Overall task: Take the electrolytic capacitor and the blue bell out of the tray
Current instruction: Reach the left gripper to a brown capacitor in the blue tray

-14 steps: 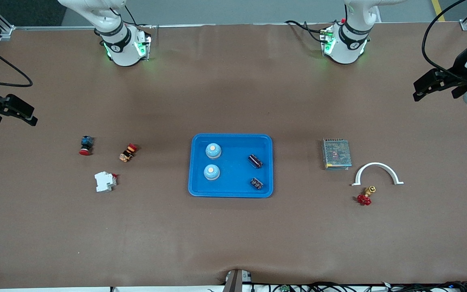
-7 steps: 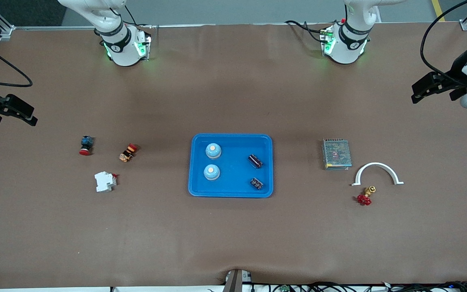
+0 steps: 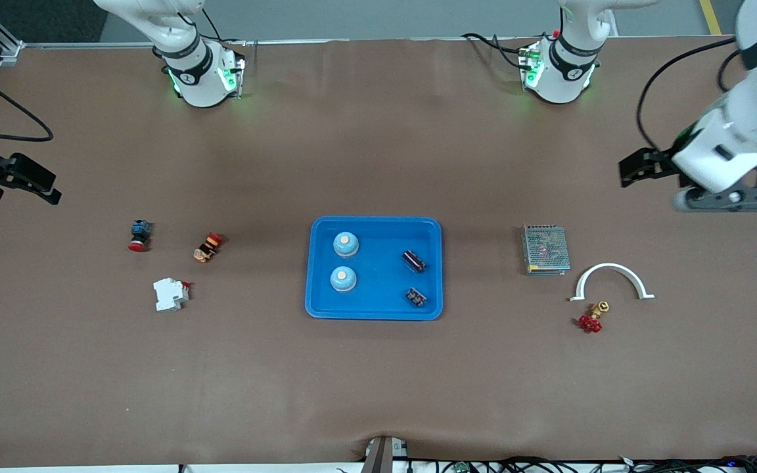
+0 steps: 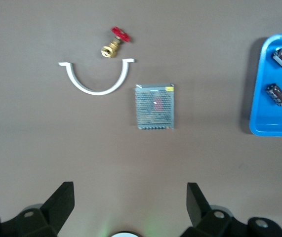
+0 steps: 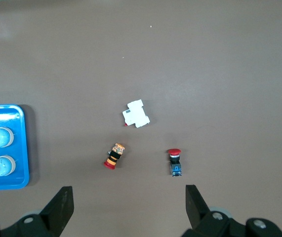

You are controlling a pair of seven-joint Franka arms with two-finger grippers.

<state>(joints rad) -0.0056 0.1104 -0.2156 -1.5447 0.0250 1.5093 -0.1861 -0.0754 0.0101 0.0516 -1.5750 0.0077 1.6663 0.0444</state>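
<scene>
Left wrist view cuts the blue tray at the edge, bells out of sight. Right wrist view crops same tray, capacitors unseen. Valve detail too small.

Mesh box between white arch and, seemingly, capacitors.

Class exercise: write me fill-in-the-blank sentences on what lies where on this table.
1. The blue tray holds two bells and two ____.
2. The red-handled valve lies nearer the front camera than the white ____.
3. Both grippers, left and right, are ____.
4. The metal mesh box lies toward the ____ arm's end.

Missing words: capacitors; arch; open; left
</scene>
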